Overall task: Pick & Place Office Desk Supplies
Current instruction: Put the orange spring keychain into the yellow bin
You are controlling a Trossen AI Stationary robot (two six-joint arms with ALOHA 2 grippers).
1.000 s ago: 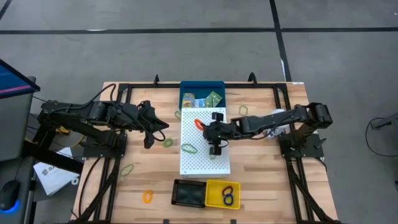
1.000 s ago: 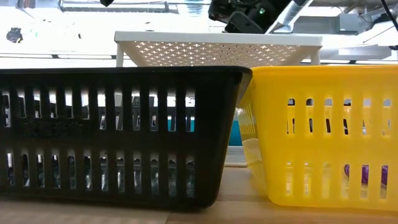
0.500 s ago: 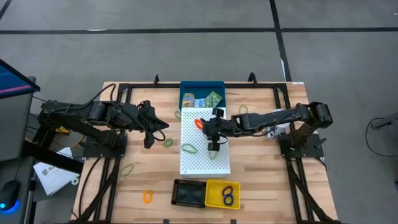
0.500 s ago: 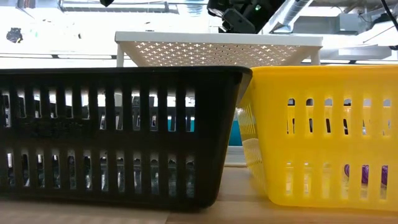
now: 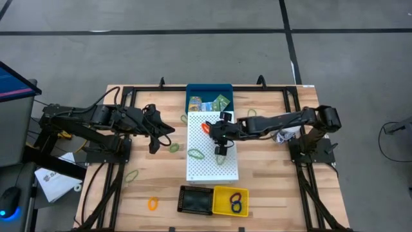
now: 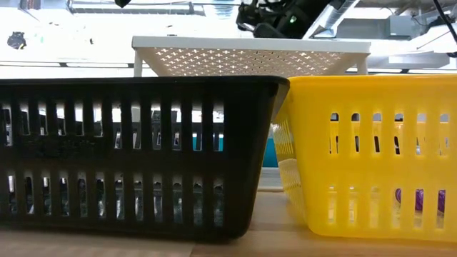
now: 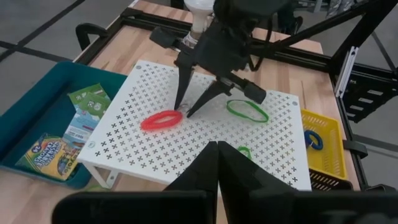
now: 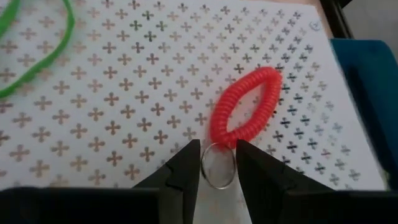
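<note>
Risk: my right hand (image 7: 189,106) could pinch only the small metal ring (image 8: 217,167) and drag the coil sideways, or scrape the white perforated board (image 5: 226,169) if I drop too steeply.
Target look: red coil loop (image 8: 245,107), ribbed, springy, squashed to an oval.
Target place: lying flat on the board, just ahead of my fingertips (image 8: 186,155).
Right hand: partly open, empty, ring between the tips.
Left hand (image 5: 153,148): closed, empty, waiting well off to the side.
</note>
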